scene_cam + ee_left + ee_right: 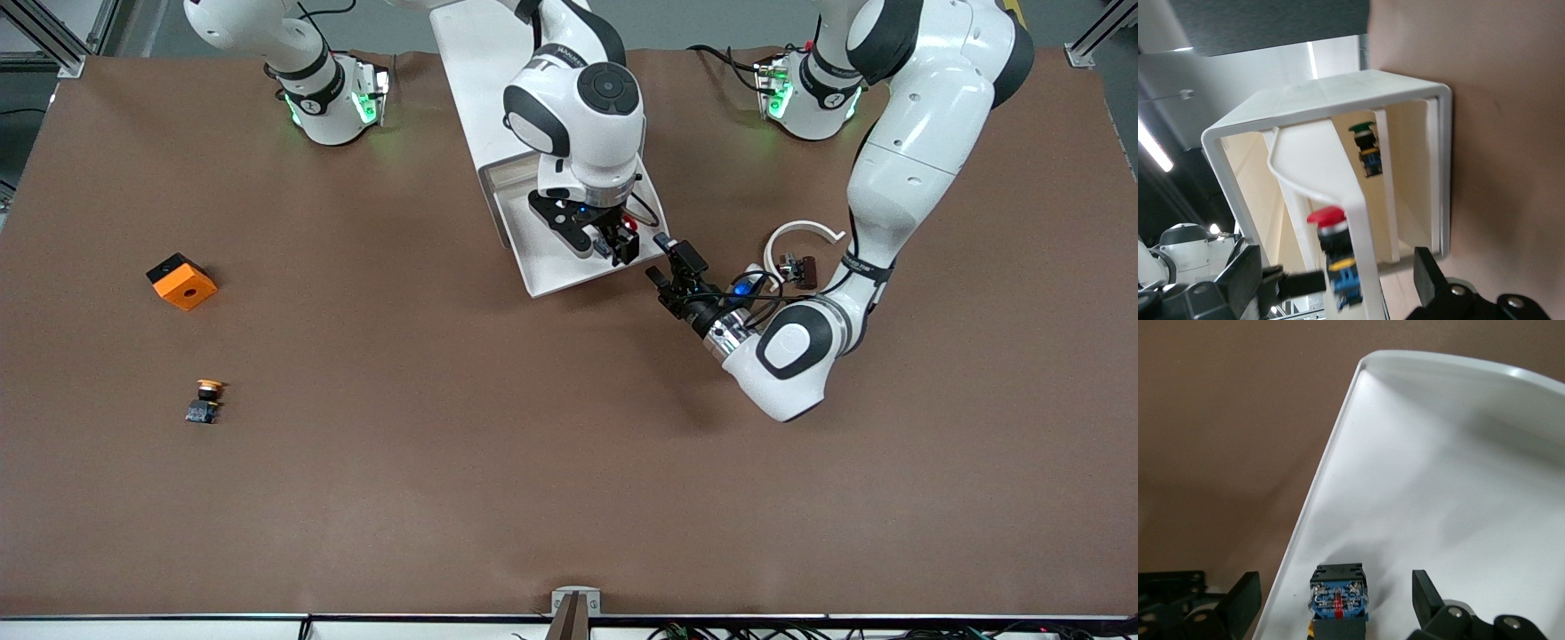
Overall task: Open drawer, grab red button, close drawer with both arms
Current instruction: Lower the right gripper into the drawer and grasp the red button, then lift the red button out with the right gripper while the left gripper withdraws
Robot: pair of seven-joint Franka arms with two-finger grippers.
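The white cabinet (480, 80) stands between the arm bases, with one drawer (549, 262) pulled out toward the front camera. The red-capped button (629, 222) lies in that drawer. My right gripper (617, 249) reaches down into the drawer. In the right wrist view its fingers (1245, 597) stand open on either side of the button's bluish base (1338, 595) without touching it. My left gripper (658, 256) is open and empty, just outside the drawer's front corner at the left arm's end. The left wrist view shows the red button (1327, 217) past the drawer front (1345, 180).
An orange cube with a hole (181, 281) and a yellow-orange-capped button (206, 400) lie toward the right arm's end of the table. A white curved piece (805, 231) lies beside the left arm. A green-capped button (1362, 130) sits in another drawer.
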